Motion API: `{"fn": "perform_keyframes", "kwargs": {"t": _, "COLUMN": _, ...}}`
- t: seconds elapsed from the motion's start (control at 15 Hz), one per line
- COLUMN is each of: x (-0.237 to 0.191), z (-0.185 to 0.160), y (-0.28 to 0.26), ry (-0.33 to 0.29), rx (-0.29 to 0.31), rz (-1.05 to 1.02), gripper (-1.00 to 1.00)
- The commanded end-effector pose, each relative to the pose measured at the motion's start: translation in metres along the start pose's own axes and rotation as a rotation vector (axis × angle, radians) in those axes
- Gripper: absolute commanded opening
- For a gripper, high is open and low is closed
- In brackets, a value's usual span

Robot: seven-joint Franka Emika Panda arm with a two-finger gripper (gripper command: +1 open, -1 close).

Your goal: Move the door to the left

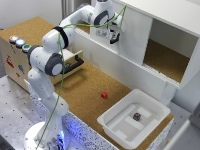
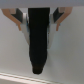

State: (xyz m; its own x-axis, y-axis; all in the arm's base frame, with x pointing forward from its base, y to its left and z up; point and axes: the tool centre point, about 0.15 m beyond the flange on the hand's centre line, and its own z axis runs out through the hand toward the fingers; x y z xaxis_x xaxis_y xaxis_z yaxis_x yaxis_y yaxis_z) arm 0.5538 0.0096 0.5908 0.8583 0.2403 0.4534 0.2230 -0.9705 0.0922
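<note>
Gripper [image 1: 114, 39] against door [image 1: 134, 35], fingers [image 2: 19, 21] spread, gripping nothing. Risk: pads slide on smooth panel, door stalls in track.

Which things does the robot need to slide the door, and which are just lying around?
Needed:
door
gripper

Just lying around:
red block
white tray
dark small thing in the tray
coloured buttons

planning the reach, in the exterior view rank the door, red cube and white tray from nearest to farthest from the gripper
1. door: right at the gripper, on the cabinet front.
2. red cube: on the cork surface, below the gripper in the picture.
3. white tray: farthest, toward the exterior view's lower right.
</note>
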Motion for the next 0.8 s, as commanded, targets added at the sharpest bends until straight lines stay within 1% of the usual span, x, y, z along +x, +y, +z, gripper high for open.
{"fn": "perform_keyframes", "kwargs": {"t": 0.0, "x": 0.074, "z": 0.035, "y": -0.052, "ry": 0.052, "rx": -0.064, "rz": -0.093, "gripper": -1.0}}
{"fn": "perform_keyframes", "kwargs": {"t": 0.73, "x": 0.094, "z": 0.027, "y": -0.103, "ry": 0.09, "rx": -0.018, "rz": -0.191, "gripper": -1.0}}
